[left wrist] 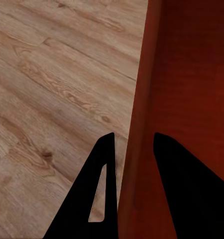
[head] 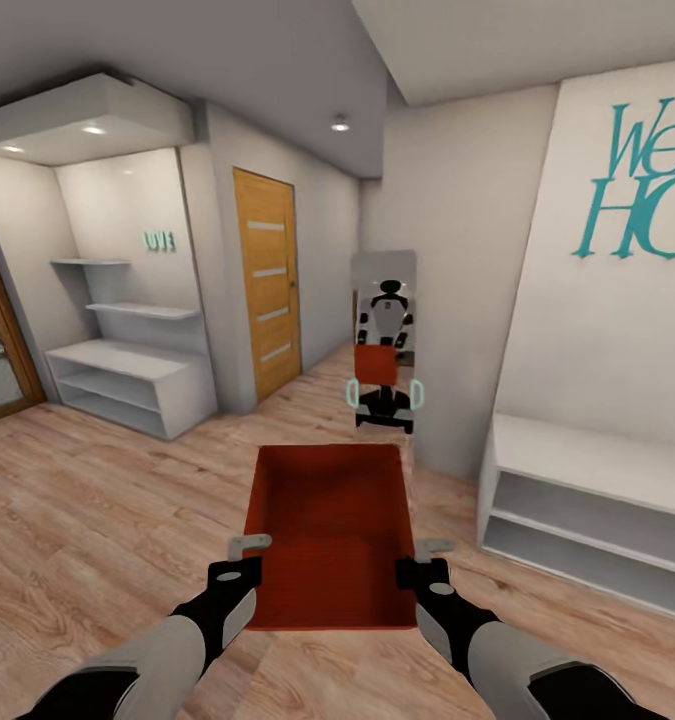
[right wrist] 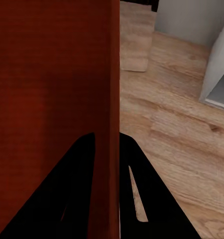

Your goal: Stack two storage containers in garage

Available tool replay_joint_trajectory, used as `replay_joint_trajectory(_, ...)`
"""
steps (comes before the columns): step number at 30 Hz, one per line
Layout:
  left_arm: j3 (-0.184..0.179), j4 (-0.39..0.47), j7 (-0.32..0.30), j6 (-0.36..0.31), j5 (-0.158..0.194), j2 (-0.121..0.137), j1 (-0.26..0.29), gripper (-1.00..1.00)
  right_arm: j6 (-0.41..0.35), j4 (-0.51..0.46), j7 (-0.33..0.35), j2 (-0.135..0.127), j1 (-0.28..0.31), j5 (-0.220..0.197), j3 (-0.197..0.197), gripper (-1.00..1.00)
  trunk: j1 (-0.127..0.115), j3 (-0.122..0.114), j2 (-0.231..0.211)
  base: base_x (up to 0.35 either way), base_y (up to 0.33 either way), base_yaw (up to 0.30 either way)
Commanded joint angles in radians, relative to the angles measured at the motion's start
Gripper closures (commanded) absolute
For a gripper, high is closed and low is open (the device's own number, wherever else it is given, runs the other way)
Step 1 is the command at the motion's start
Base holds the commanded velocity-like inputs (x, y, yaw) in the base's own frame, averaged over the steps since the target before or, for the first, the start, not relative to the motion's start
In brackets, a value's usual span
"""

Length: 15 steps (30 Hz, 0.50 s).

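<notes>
Tools both pinch one storage container (head: 329, 530): the left tool (left wrist: 134, 149) straddles its left wall, the right tool (right wrist: 107, 144) its right wall, fingers pressed to either face. It hangs above the wood-plank floor (head: 97, 530). Ahead stands a mirror (head: 384, 340); white shelves (head: 587, 510) flank the right, an orange door (head: 267, 280) the left.

An orange-red open-top storage container (head: 329, 530) hangs level above the light wood-plank floor (head: 97, 530), empty inside.
</notes>
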State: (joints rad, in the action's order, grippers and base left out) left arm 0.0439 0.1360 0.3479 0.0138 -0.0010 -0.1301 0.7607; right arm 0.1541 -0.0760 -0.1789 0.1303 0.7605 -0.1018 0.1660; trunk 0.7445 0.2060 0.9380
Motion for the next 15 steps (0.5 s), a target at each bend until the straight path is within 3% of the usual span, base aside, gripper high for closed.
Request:
replay_joint_trajectory(1, 0.021, -0.004, 0.005, 0.001, 0.007, 0.039, 0.000, 1.00, 0.045, -0.002, -0.023, -0.006, 0.002, -0.004, -0.064, 1.00, 0.001, 0.001, 0.001, 0.323, 0.000, 0.268)
replay_joint_trajectory(8, 0.021, -0.004, 0.005, 0.001, 0.007, 0.038, 0.000, 1.00, 0.044, -0.002, -0.023, -0.006, 0.002, -0.002, -0.063, 1.00, 0.001, 0.001, 0.001, 0.323, 0.000, 0.245)
replay_joint_trajectory(15, 0.021, -0.004, 0.005, 0.001, 0.007, 0.038, 0.000, 1.00, 0.044, -0.002, -0.022, -0.006, 0.002, -0.003, -0.063, 1.00, 0.001, 0.001, 0.001, 0.323, 0.000, 0.036)
